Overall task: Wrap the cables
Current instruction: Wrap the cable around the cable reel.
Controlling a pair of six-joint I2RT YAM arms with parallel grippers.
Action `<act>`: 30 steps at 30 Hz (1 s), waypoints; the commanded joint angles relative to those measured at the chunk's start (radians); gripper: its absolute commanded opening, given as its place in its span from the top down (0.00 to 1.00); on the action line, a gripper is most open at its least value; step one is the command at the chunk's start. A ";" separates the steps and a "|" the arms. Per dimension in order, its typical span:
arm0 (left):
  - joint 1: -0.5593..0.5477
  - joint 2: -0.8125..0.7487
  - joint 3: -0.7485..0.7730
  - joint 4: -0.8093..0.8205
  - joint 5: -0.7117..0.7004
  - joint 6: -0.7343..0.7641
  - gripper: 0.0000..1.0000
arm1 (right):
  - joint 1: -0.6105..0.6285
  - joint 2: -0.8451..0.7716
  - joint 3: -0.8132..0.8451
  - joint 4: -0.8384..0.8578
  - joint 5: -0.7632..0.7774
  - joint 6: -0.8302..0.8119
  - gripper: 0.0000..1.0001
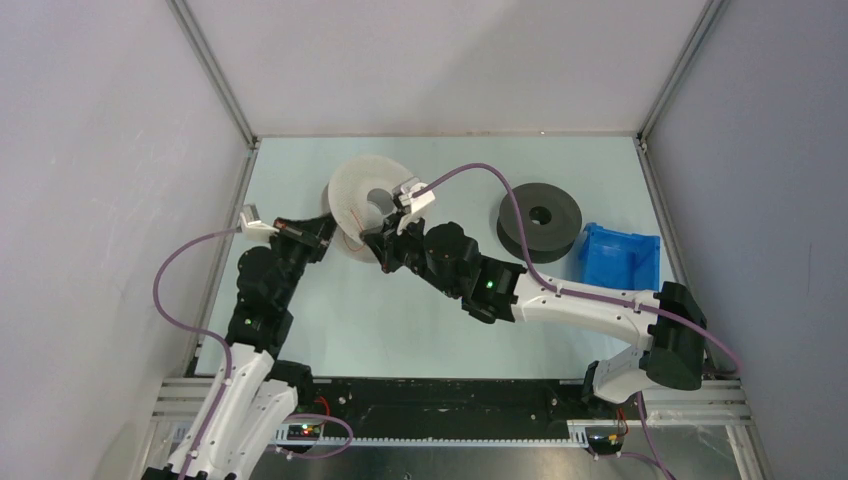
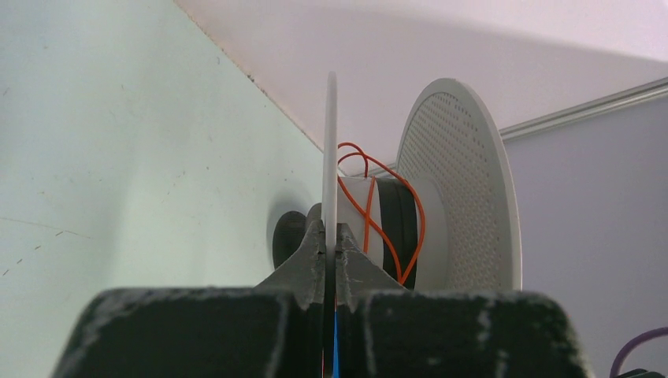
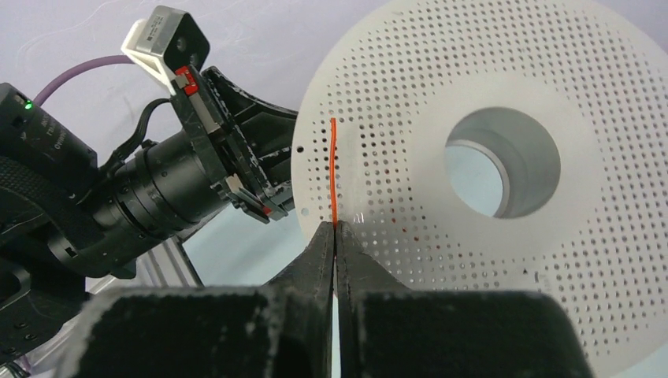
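At the spool (image 1: 352,190) rim: left gripper (image 2: 331,236) clamps the flange (image 2: 331,142). Right gripper (image 3: 335,236) pinches the red wire (image 3: 334,169) at its face; loops sit loose on the hub (image 2: 429,228). Risk: the thin wire slips free, or slack turns spring off.

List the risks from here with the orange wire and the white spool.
1. The right gripper pinches the thin orange cable only at its fingertips; a pull may slip it free.
2. The cable's loops around the hub of the white spool lie loose and crossed; they could tangle or slide off.
3. The left gripper holds the spool by one thin flange edge alone; winding tension might twist it in the grip.
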 commanded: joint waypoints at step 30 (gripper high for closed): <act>-0.002 -0.157 -0.079 0.224 -0.213 -0.325 1.00 | -0.113 -0.085 -0.238 0.143 -0.027 0.367 1.00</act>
